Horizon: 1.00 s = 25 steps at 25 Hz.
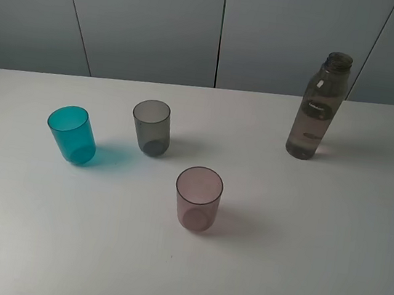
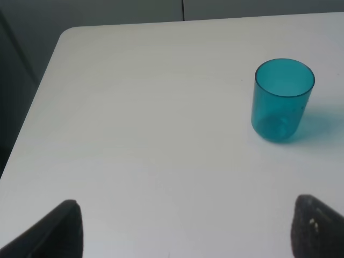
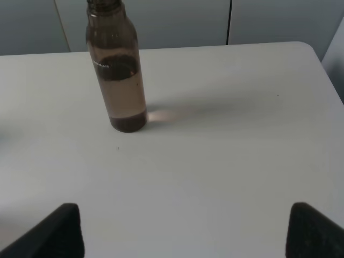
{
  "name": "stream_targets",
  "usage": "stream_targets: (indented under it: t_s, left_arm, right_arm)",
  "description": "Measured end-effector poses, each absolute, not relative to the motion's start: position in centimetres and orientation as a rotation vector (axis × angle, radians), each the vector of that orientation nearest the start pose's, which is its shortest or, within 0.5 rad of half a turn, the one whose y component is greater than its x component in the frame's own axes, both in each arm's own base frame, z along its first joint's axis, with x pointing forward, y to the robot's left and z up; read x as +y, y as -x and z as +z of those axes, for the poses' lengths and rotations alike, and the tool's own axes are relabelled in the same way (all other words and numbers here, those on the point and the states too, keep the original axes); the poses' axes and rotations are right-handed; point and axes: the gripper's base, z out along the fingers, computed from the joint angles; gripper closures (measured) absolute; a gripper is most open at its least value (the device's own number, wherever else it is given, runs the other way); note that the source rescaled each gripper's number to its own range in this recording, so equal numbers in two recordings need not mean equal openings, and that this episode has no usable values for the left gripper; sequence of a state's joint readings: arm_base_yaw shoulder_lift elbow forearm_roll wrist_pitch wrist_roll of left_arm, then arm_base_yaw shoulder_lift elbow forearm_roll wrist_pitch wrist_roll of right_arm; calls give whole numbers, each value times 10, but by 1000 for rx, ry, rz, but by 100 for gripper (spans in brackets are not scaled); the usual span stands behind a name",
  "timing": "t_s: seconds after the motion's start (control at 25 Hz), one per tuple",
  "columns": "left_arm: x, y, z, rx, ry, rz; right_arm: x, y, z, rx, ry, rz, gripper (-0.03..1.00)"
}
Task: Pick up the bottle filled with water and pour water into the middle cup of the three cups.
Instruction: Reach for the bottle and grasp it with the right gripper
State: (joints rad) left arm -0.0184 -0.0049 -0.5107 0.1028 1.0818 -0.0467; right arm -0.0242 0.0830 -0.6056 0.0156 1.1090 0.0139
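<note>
A: What colours have you got?
B: You've a teal translucent plastic tumbler [image 1: 72,134], a smoky grey translucent plastic tumbler [image 1: 151,127] and a pinkish-mauve translucent plastic tumbler [image 1: 197,198].
A: Your tall one?
B: That's a smoky brown-grey plastic bottle [image 1: 317,109], white print. There's a plain white tabletop [image 1: 311,274].

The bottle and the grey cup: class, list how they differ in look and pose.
The bottle is taller than the grey cup. The bottle narrows to a threaded neck and carries white print; the grey cup is plain with a wide mouth. Both are smoky translucent plastic, upright on the table.

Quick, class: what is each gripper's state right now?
Left gripper: open, holding nothing.
Right gripper: open, holding nothing.
</note>
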Motion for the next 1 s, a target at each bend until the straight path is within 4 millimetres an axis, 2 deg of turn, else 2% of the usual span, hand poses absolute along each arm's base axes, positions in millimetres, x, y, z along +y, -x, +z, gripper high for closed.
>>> stream_targets:
  t_s: [0.24, 0.4, 0.72, 1.0]
  left_arm:
    - [8, 8, 279, 2046, 36, 82]
    - [8, 8, 279, 2046, 34, 84]
    - [8, 8, 279, 2046, 34, 84]
    - [8, 8, 279, 2046, 34, 84]
  right_arm:
    - [1, -22, 336, 2163, -40, 13, 67]
    - [1, -51, 349, 2257, -40, 25, 69]
    - [6, -111, 354, 2390, 18, 109, 69]
    - [15, -165, 340, 2406, 74, 212, 69]
